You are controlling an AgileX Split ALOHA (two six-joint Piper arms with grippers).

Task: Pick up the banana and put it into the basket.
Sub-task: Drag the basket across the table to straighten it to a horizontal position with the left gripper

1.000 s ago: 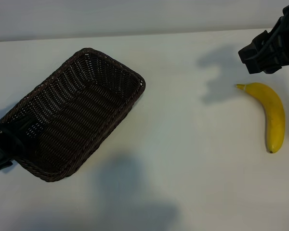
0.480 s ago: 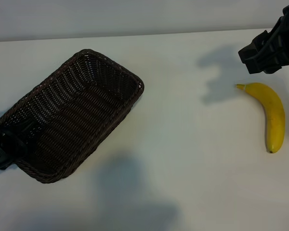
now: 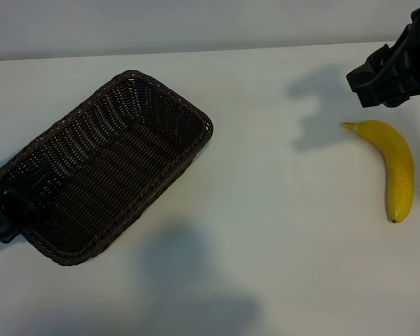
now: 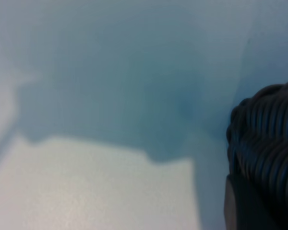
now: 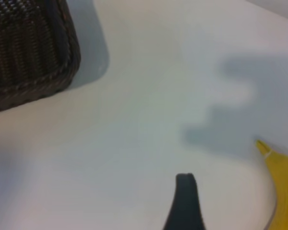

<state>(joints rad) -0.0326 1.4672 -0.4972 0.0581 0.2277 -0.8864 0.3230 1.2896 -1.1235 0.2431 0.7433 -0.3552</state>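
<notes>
On the near stretch of the white table [image 3: 266, 231] there lie only soft grey shadows [image 3: 189, 280]. At the near left edge the left gripper [image 3: 10, 210] sits at the near-left end of the basket [image 3: 112, 168], its dark body overlapping the woven rim there. The left wrist view shows only a piece of that dark wicker rim [image 4: 266, 124] close up against a dark part of the gripper, but it has clamped onto the rim. The basket itself is dark brown and rectangular with rounded corners. It lies on the left half of the table at a diagonal, running from near left to its far-right corner, and nothing is inside it. Well apart from it, on the right side, the banana [image 3: 399, 168] lies flat on the table, curved, with its pale stem tip [image 3: 348, 126] pointing far and left and its blunt end towards the near side. Farther back, at the far right, the right gripper [image 3: 364, 84] hangs above the table just beyond the stem tip, not touching the fruit. Its jaws stand wide apart and grasp nothing; the right wrist view shows one dark finger [image 5: 185, 203] over bare table, with the banana's stem end beside it and a corner of the basket far off
</notes>
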